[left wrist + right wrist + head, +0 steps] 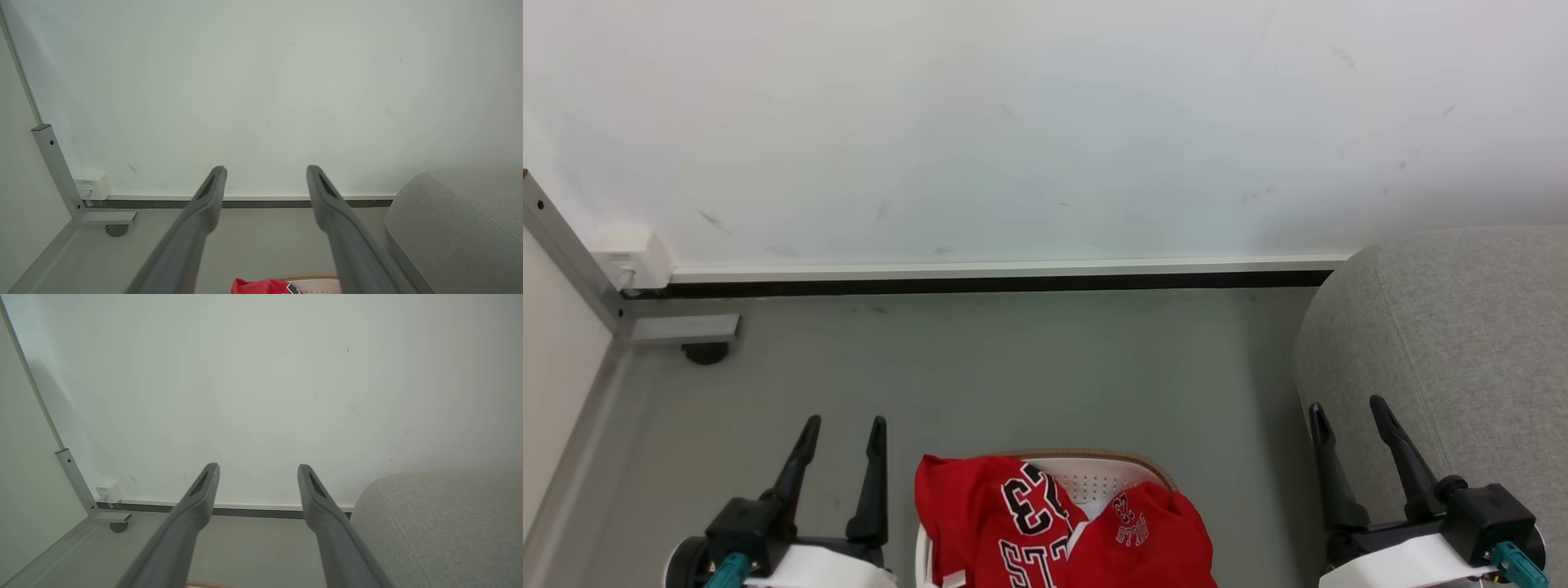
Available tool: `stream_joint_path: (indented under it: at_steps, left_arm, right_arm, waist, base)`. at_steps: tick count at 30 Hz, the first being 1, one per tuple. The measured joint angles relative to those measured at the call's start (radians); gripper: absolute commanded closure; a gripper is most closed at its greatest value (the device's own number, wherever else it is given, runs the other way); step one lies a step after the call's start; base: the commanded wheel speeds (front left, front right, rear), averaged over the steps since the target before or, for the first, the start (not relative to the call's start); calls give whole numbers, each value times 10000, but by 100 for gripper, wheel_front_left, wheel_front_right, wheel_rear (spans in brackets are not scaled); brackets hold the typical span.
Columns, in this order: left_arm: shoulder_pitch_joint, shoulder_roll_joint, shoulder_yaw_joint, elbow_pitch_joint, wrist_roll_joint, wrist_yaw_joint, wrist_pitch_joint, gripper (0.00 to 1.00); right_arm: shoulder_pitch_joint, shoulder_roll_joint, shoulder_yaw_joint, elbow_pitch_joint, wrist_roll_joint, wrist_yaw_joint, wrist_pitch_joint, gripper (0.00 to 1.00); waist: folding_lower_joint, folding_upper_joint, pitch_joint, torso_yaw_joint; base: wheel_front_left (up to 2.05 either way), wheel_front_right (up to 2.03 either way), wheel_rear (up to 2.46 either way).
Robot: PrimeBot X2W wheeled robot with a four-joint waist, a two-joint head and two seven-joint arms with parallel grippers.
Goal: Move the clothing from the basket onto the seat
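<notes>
Head view: left gripper (845, 425) and right gripper (1346, 406) hover, jaws wide, empty. Best bet: dip low, pinch the jersey (980, 514) where it bunches above the basket (1094, 475).

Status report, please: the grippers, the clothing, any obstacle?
Left gripper open, empty; right gripper open, empty. Clothing in basket, untouched. Only floor between basket and seat.

You seem to be in a bare indoor test room staged as a home corner, judging by the plain scuffed white wall (1045, 122), the smooth grey floor (1013, 367), the metal-framed partition (560, 376) on a caster (706, 353), and the grey upholstered seat (1462, 343) near a laundry basket (1098, 480).
</notes>
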Motion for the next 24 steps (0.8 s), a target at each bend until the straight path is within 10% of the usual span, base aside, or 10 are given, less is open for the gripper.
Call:
stream_joint_path:
  at_steps: [24]
  left_arm:
    - [-1090,40,-176,1181,148,-190,0,0]
  right_arm:
    - [-759,-8,-115,-428,351,0,-17,0]
  waist:
    - [1,0,1575,-1458]
  base:
    - [0,0,0]
